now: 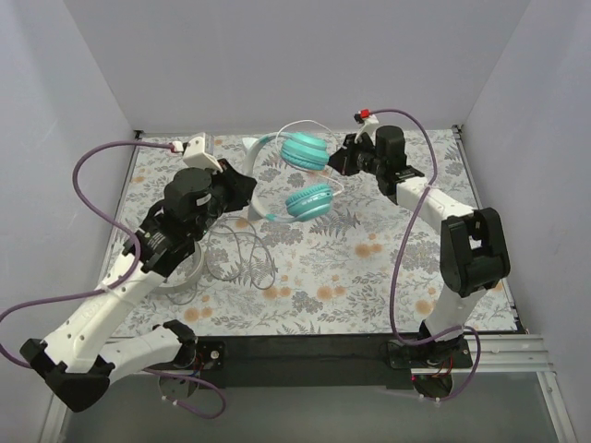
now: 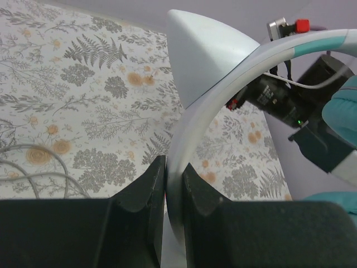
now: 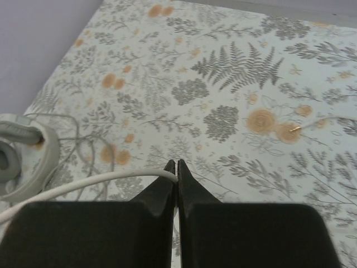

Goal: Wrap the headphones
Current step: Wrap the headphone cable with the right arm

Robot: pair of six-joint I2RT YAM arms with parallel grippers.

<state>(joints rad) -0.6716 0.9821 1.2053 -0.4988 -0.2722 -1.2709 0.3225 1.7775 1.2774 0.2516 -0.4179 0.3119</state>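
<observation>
The teal headphones hang above the mat, with one ear cup (image 1: 305, 150) over the other (image 1: 309, 200). My left gripper (image 1: 246, 188) (image 2: 174, 165) is shut on their pale headband (image 2: 223, 72), whose teal cup (image 2: 343, 106) shows at the right edge. My right gripper (image 1: 340, 161) (image 3: 176, 163) is shut on the pair's thin white cable (image 3: 83, 184), which arcs over the cups (image 1: 305, 125). The white-grey headphones (image 1: 185, 274) (image 3: 22, 148) lie on the mat under my left arm, their thin grey cable (image 1: 242, 251) (image 3: 83, 142) in loose loops beside them.
A floral mat (image 1: 369, 277) covers the table. Pale walls close in the left, back and right sides. Thick purple robot cables (image 1: 92, 166) loop off both arms. A small metal plug tip (image 3: 295, 129) lies on the mat at the right.
</observation>
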